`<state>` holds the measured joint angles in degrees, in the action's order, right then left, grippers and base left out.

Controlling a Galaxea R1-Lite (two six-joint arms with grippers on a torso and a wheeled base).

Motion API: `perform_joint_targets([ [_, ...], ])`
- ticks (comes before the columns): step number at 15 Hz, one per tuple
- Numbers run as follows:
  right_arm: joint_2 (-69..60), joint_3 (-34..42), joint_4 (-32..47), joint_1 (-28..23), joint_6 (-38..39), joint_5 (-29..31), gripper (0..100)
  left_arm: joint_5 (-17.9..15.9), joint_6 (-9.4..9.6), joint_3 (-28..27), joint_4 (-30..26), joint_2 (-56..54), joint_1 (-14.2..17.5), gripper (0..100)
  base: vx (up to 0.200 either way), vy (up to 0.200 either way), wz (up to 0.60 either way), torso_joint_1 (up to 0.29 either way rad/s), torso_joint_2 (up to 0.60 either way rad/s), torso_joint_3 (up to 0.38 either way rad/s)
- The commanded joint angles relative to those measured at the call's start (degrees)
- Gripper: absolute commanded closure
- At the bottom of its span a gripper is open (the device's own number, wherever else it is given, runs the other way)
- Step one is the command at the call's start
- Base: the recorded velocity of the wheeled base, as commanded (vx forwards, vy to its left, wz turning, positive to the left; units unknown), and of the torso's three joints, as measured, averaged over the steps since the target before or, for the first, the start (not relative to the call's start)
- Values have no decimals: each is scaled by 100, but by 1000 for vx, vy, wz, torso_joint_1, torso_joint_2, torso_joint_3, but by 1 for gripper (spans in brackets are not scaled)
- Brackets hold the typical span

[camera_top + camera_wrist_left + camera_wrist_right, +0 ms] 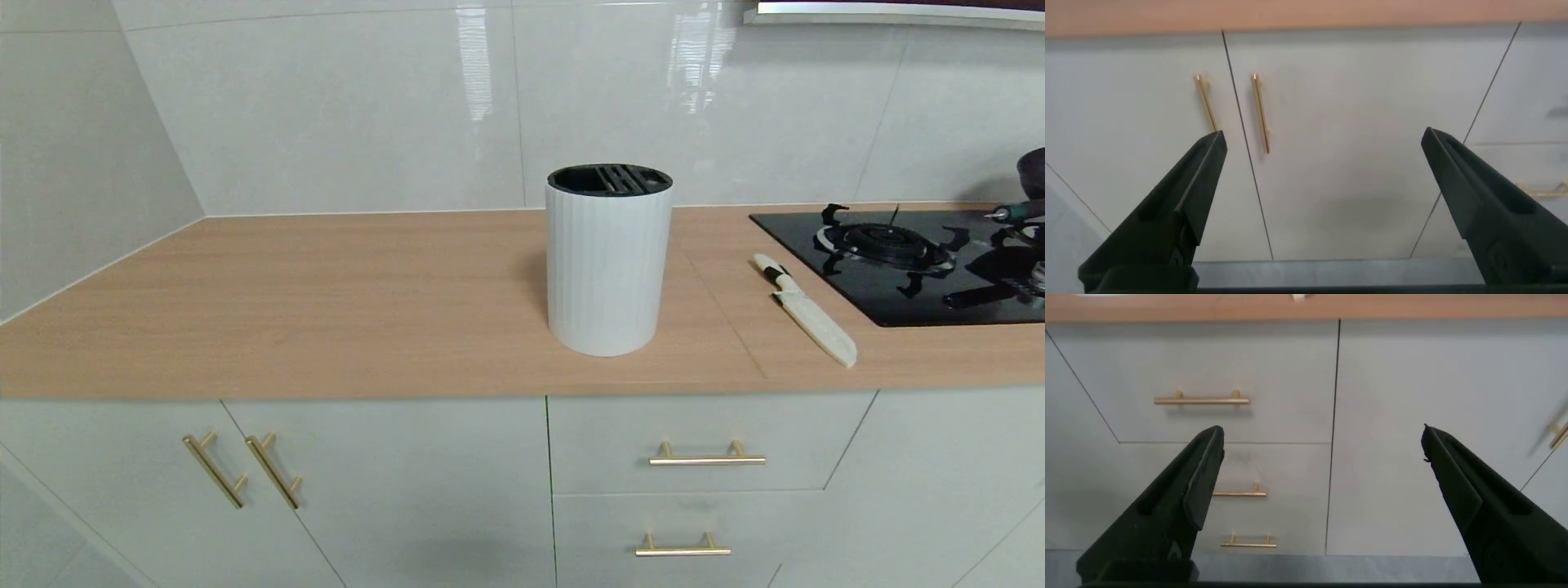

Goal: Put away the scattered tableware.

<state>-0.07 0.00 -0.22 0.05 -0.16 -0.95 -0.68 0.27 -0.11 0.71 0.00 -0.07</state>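
A white ribbed cylindrical holder [609,265] with a black slotted top stands upright in the middle of the wooden counter [326,302]. To its right a cream-coloured knife [804,309] lies flat on the counter beside the stove, its blade pointing toward the front edge. My left gripper [1323,143] is open and held low in front of the cabinet doors [1331,122], nothing between its fingers. My right gripper [1323,441] is open too, facing the drawer fronts [1200,384] below the counter.
A black gas hob [906,257] with burner grates fills the counter's right end, a dark pan [1033,171] at its far edge. Tiled walls close the back and left. Gold handles [707,458] stick out from drawers and doors below.
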Motion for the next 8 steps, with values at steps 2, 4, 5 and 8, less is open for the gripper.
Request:
perform_joint_targets([
  [2,7,0,-4,-5,-2,-2,0,-2,0,2,0,0,-1,0,0,0,0,183,-486,-312],
  [4,7,0,-4,4,-2,-2,0,-2,0,-7,0,0,-1,0,0,0,0,193,-495,-310],
  [5,7,0,-4,4,-2,-2,0,-2,0,2,0,9,-1,0,0,0,0,198,-500,-300],
  [8,7,0,-4,4,-2,-2,0,-2,0,2,0,0,-1,0,0,0,0,217,-515,-307],
])
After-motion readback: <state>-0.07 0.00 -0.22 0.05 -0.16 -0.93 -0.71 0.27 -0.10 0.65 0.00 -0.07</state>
